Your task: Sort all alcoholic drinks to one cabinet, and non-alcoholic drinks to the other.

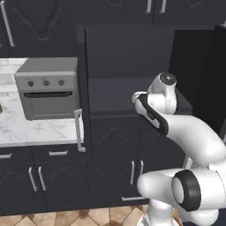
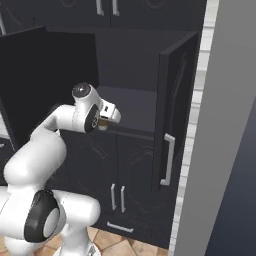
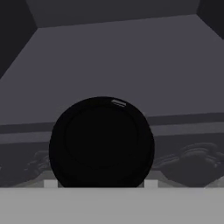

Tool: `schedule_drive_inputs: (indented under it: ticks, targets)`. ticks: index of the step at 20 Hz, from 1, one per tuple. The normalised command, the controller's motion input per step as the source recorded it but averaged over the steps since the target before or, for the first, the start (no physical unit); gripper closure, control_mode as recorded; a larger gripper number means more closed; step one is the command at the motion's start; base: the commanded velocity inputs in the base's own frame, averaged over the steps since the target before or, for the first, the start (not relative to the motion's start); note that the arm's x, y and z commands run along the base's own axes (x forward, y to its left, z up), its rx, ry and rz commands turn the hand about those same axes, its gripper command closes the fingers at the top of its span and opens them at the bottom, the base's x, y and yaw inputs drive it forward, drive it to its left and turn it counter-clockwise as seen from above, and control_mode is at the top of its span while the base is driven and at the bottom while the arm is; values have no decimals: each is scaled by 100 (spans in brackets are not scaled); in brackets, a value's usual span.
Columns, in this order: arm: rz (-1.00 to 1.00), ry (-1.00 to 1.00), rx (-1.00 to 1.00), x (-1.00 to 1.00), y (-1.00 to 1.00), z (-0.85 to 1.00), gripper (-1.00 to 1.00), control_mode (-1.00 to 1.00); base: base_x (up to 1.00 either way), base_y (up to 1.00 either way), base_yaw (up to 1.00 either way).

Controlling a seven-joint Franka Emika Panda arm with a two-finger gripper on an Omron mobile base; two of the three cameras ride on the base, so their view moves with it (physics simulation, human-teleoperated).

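Glossy white rounded robot arm [image 1: 190, 132], bulbous smooth link shells, black bands ringing the joints, grey circular cap with dark centre on the wrist joint, cable-free

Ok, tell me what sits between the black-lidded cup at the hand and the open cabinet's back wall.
Nothing. In the hand view the grey cabinet floor runs bare from the coffee cup to the back wall.
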Motion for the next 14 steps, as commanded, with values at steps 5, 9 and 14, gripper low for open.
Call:
schedule_drive_inputs:
  ticks: [5,9,14]
  targets:
    - [-3,-1,0,81,-3,0,100,-100,0,0,0]
    - [-2,-4,0,66,-15,0,100,-100,0,0,0]
    - [0,0,0,75,-16,-9,100,-100,0,0,0]
